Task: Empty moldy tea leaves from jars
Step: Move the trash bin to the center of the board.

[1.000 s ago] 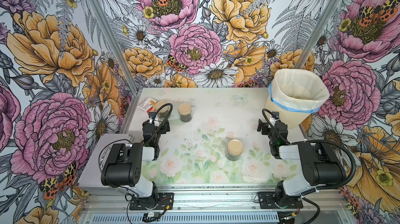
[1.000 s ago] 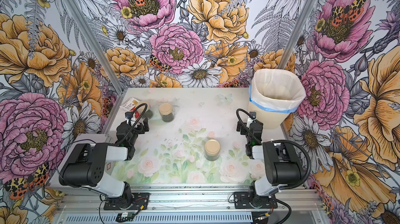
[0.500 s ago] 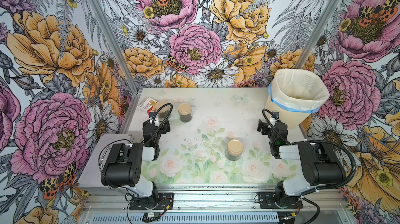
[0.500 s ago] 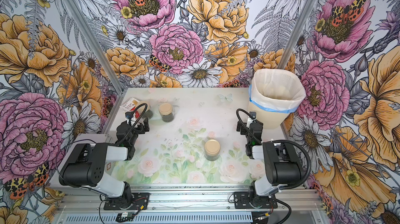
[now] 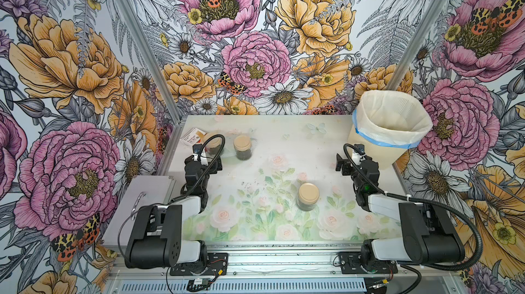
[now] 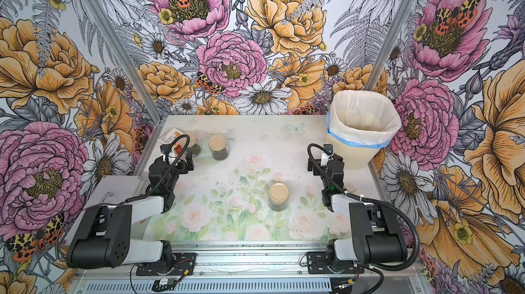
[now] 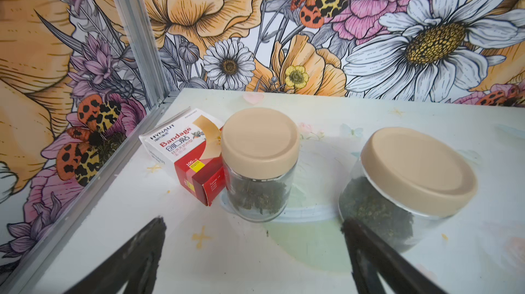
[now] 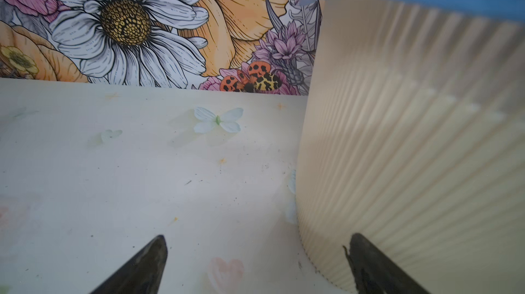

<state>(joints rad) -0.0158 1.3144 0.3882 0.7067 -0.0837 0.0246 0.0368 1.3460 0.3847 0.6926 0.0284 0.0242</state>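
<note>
- Starting is where we judge the task to be: all three jars have their tan lids on, and moldy tea leaves [image 7: 255,196] show dark through the glass.
- One jar [image 5: 307,196] stands nearest the bin [image 5: 366,139], out toward the middle of the table [image 5: 284,142].
- Two more jars [image 7: 260,164] [image 7: 409,182] sit close together at the table side farthest from the bin, the outer one touching a bandage box [image 7: 181,150].
- Left jaws are apart and empty, pointed at that far pair and just short of it.
- Right jaws are apart and empty, low beside the bin's ribbed wall [image 8: 412,150].
- Next, we think, one arm must clamp a jar's glass body while the other takes off the lid.
- Only then can the jar be carried over the bin's rim and tipped, high enough that the crumbs fall inside the bag.
</note>
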